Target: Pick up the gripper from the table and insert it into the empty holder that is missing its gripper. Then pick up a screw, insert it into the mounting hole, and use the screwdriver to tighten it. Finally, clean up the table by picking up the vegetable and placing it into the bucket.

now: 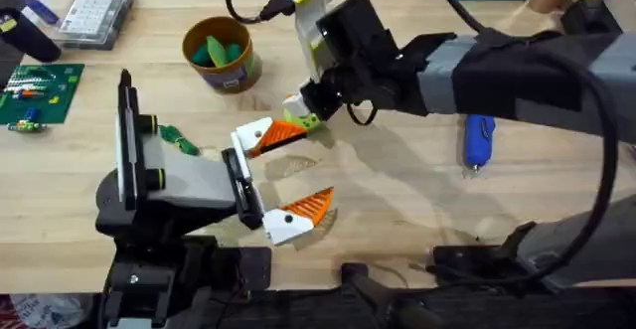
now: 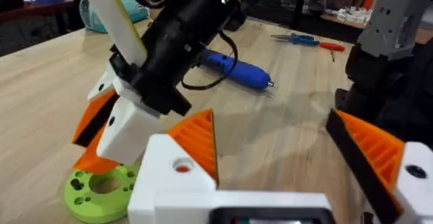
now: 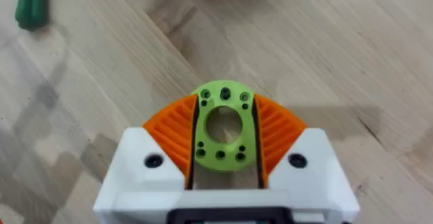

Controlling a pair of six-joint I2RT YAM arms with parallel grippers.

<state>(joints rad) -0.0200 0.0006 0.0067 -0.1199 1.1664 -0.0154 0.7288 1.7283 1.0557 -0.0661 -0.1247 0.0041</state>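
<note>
Green disc (image 3: 224, 130) — a small printed flange, probably light, stiff and slick — sits on the table (image 1: 397, 200) clamped flat-sided between the right gripper (image 3: 224, 158) pads, while the left gripper (image 1: 266, 185) waits spread apart nearby.

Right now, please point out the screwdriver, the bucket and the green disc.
screwdriver (image 1: 479, 138): overhead view, middle of its blue body.
bucket (image 1: 241, 71): overhead view, its brownish outer wall.
green disc (image 3: 224, 130): right wrist view, its flat face beside the centre hole.
</note>
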